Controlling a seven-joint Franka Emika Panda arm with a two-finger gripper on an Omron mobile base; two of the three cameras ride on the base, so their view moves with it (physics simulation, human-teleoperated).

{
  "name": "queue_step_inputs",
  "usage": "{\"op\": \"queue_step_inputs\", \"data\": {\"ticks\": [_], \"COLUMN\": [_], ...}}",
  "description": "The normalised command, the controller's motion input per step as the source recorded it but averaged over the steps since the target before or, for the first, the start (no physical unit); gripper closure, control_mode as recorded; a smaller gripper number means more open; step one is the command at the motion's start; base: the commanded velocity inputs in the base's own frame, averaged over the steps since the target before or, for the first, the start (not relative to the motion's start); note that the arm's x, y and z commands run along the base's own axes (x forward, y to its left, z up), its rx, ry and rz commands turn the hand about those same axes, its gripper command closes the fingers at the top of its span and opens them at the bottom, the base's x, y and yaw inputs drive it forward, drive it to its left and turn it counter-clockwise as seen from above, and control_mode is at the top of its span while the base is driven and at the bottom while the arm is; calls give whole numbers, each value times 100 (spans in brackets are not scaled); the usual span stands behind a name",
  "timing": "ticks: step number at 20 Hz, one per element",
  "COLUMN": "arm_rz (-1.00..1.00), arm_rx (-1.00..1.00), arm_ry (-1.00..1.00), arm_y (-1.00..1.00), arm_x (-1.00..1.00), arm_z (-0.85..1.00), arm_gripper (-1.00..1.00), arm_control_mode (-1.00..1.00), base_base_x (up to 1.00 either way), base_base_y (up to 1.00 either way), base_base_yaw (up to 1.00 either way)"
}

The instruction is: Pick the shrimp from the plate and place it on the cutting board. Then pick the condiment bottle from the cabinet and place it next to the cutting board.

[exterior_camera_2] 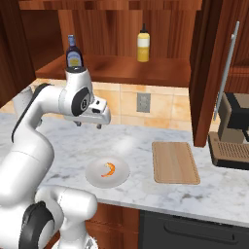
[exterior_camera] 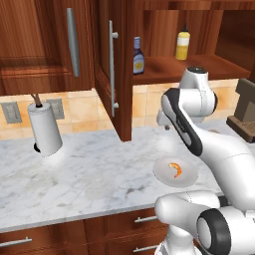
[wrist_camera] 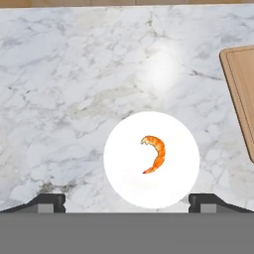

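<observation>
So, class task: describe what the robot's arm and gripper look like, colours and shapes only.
The arm is glossy white, built of rounded tubular segments with dark grey-black joint bands and round joint caps. The gripper is a white boxy hand ending in two small dark fingertips. No cables are visible.

The white arm bends forward, its gripper (exterior_camera_2: pixel 88 125) pointing straight down with jaws spread wide, holding nothing.

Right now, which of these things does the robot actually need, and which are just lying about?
Needed: shrimp, plate, cutting board, dark bottle, cabinet, gripper, open above the plate.

Lying about: yellow bottle, paper towel roll, coffee machine.
</observation>
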Motion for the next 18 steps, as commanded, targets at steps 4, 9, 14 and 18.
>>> {"op": "queue_step_inputs", "data": {"ticks": [4, 9, 14, 18], "arm_rz": [0, 0, 1, 2], "arm_rx": [0, -1, -3, -4], "arm_ry": [1, 1, 0, 0], "arm_y": [-12, -8, -3, -3], "arm_x": [-2, 0, 0, 0], "arm_z": [-20, -26, -33, -36], "arm_gripper": [-100, -100, -100, -100], "arm_control_mode": [-100, -100, -100, -100], "base_base_x": [0, 0, 0, 0], "base_base_y": [0, 0, 0, 0], "base_base_yaw": [0, 0, 0, 0]}}
